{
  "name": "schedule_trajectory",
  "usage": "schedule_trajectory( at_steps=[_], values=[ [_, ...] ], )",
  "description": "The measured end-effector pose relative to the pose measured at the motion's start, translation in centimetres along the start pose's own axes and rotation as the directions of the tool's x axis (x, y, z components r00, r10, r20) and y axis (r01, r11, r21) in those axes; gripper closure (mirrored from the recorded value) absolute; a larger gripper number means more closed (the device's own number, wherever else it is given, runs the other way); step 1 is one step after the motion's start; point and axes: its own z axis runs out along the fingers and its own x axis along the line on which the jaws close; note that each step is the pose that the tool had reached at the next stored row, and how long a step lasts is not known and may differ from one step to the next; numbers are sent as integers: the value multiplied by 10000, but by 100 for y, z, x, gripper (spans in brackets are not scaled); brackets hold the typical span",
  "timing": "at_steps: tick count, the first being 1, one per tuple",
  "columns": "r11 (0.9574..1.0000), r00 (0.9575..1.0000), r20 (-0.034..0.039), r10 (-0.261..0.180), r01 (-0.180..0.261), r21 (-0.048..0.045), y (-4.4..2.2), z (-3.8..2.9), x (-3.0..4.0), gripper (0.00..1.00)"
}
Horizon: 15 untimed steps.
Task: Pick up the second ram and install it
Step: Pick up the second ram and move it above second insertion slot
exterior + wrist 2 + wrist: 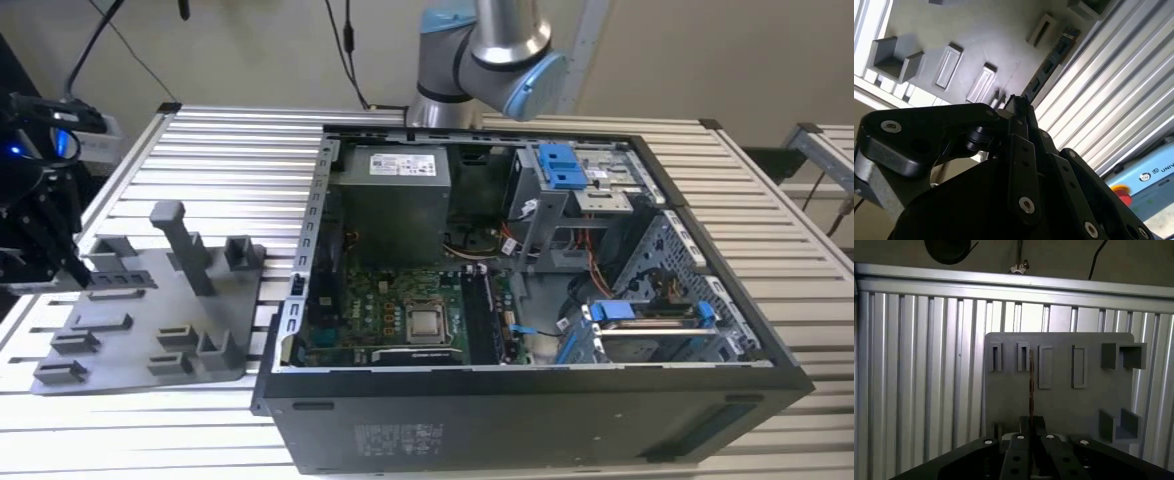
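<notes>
- Black claw (1032, 424), at the exterior view's left, pinched narrow on the second ram (1031, 386), edge-on between its tips.
- Below it, the grey fixture plate (144, 305) on the slatted surface (214, 150); whether the stick is clear of it, I cannot tell.
- Right: open computer case (534, 425), well apart. Grasp looks made, install not yet done.

Exterior view is evenly lit from above, slatted bench (214, 140) glaring near-white, case (534, 420) interior dim; both wrist views are darker, claw (1031, 424) a black silhouette, the second ram (1054, 55) pinched in it barely lit, fixture plate (1064, 405) flat grey with soft shadows.
</notes>
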Motion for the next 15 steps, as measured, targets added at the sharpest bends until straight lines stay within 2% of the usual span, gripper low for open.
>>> schedule_trajectory(
  at_steps=[15],
  values=[
    [10000, 10000, 0, 0, 0, -1, -1, -113, -4, 86]
  ],
)
